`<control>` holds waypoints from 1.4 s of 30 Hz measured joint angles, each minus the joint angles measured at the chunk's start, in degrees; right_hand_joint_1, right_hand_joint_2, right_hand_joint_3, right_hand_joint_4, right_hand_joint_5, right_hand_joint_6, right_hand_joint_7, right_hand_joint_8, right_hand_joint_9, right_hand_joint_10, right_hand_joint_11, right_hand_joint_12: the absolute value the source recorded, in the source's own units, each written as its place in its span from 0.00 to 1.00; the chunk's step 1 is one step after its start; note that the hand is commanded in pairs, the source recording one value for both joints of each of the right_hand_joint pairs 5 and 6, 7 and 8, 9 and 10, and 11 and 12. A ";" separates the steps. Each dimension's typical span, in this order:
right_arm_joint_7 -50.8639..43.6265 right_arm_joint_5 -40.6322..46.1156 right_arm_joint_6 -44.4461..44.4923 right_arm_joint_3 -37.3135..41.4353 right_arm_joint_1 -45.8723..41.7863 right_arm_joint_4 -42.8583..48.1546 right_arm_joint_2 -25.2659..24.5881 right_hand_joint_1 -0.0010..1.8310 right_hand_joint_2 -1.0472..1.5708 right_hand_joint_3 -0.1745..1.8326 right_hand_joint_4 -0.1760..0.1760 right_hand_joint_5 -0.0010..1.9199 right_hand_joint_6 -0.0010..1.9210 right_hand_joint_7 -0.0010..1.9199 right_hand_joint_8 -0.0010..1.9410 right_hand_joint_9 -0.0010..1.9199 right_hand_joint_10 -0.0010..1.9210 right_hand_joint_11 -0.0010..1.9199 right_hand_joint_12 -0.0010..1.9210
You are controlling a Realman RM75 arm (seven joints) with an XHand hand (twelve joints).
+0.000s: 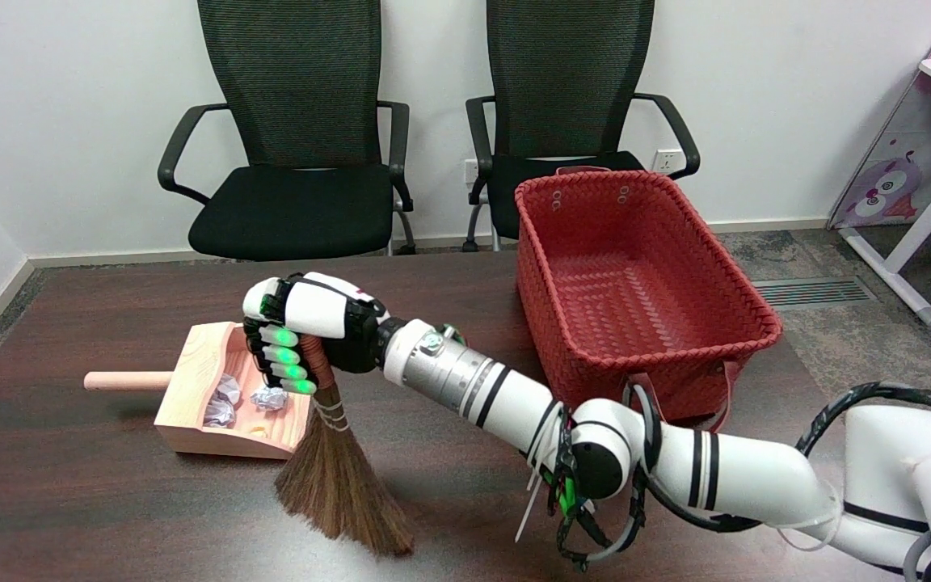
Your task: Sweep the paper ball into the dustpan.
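Right hand [304, 335], left of frame centre, has its fingers wrapped tight around the handle of a little straw broom [340, 477], bristles fanned out on the dark desk [69, 485] just below. Right beside it on the left sits the wooden dustpan [199, 404], with crumpled paper balls [269, 397] already inside. A red woven basket [643, 275] stands at centre right, two black chairs [296, 145] behind.

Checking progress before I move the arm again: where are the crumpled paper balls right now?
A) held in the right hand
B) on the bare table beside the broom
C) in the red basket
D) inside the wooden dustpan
D: the paper balls lie inside the wooden dustpan, while the right hand grips the broom beside it.
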 measured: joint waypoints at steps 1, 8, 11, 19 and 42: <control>0.01 -0.44 0.05 -0.04 0.21 0.11 0.14 0.45 0.95 0.78 0.55 1.00 1.00 1.00 0.99 1.00 1.00 1.00 1.00; 0.05 -3.22 0.83 -0.52 1.90 0.60 1.42 0.45 0.97 0.75 0.54 1.00 1.00 1.00 0.99 1.00 1.00 1.00 1.00; 0.06 -3.98 1.04 -0.89 2.66 0.73 1.95 0.45 0.97 0.75 0.54 1.00 1.00 1.00 0.99 1.00 1.00 1.00 1.00; 0.09 -7.09 1.42 -2.26 5.54 1.04 3.45 0.45 0.98 0.73 0.54 1.00 1.00 1.00 0.99 1.00 1.00 1.00 1.00; 4.72 -10.27 1.85 -3.91 9.86 -0.06 6.10 0.46 0.96 0.81 0.53 1.00 1.00 1.00 0.99 1.00 1.00 1.00 1.00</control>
